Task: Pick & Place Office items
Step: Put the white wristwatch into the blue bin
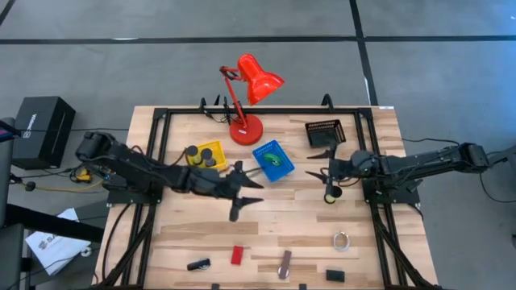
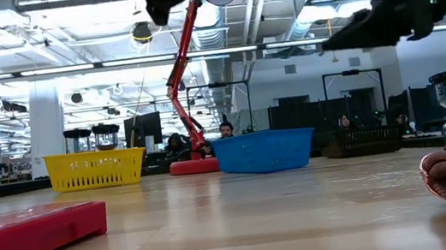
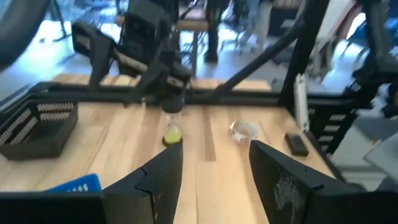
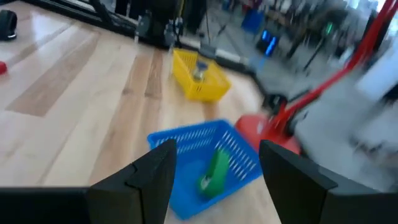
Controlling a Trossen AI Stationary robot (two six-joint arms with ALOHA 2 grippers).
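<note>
My left gripper [image 1: 251, 187] hangs open over the middle of the table, just on the near side of the yellow tray [image 1: 207, 155] and the blue tray [image 1: 272, 159]; nothing is between its fingers [image 3: 214, 155]. My right gripper [image 1: 311, 163] is open and bare as well, right of the blue tray, and looks at it [image 4: 217, 149]. A green piece [image 4: 212, 171] lies in the blue tray, and two hourglasses with black ends stand in the yellow one. Along the near edge lie a black piece [image 1: 198, 264], a red block [image 1: 236, 254], a brown-silver bar [image 1: 285, 263], a silvery ring [image 1: 342, 240] and a black block [image 1: 335, 275].
A tall red desk lamp [image 1: 246, 97] stands at the far edge behind the trays. A black mesh tray [image 1: 324, 131] sits at the far right. An hourglass with yellow sand [image 3: 172, 127] stands upright under my right arm. Bare wood lies between the trays and the near row.
</note>
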